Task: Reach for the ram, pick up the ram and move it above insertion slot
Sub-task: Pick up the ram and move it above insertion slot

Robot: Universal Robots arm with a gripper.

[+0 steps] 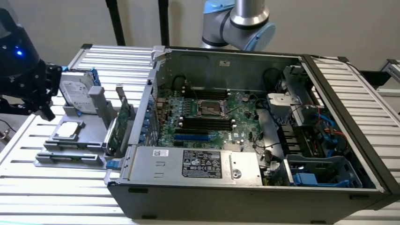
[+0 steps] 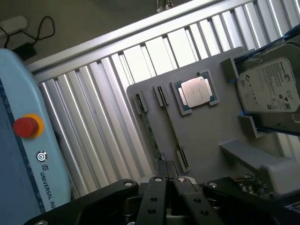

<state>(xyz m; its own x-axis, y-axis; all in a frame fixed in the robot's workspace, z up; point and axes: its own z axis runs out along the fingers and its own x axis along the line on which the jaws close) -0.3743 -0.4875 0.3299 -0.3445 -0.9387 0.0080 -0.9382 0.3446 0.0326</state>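
Robot jaws hang over a grey tray (image 2: 206, 136) on a slatted counter (image 2: 93, 108), pressed together and holding nothing. The ram (image 2: 151, 133), a thin green stick, stands on edge in the tray, close to the jaws. The insertion slot (image 1: 201, 123) lies inside the open computer case (image 1: 250, 187) beside the tray

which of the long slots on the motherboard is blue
The blue slot, next to the black memory sockets on their side away from the CPU socket. It alone is blue, and it is shorter than they are.
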